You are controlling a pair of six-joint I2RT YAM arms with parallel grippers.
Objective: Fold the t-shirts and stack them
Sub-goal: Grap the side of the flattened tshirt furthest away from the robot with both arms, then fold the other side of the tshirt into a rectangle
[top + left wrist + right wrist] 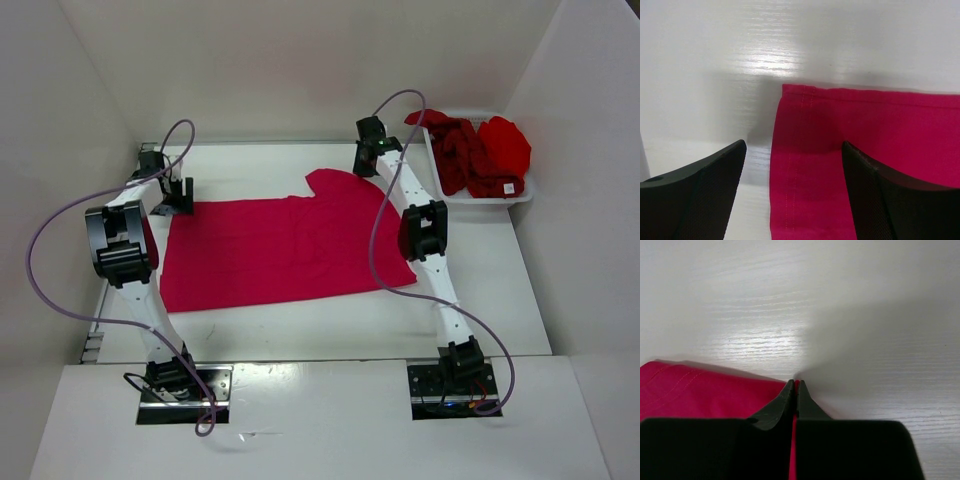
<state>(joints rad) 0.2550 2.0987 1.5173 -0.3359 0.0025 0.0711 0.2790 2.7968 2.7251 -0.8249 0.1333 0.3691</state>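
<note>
A pinkish-crimson t-shirt [280, 250] lies spread flat on the white table, one sleeve pointing to the far side. My left gripper [178, 195] stands open at the shirt's far left corner. In the left wrist view its fingers [794, 145] straddle the hemmed corner of the shirt [890, 125] without touching it. My right gripper [365, 165] is at the far sleeve. In the right wrist view its jaws [796, 382] are shut on a thin edge of the shirt [700, 390]. A dark maroon t-shirt [455, 150] and a bright red t-shirt [505, 145] lie crumpled in a basket.
The white mesh basket [470, 112] stands at the far right corner against the wall. A small white tag [508, 187] shows on the cloth in it. White walls close in the table on the left, far and right sides.
</note>
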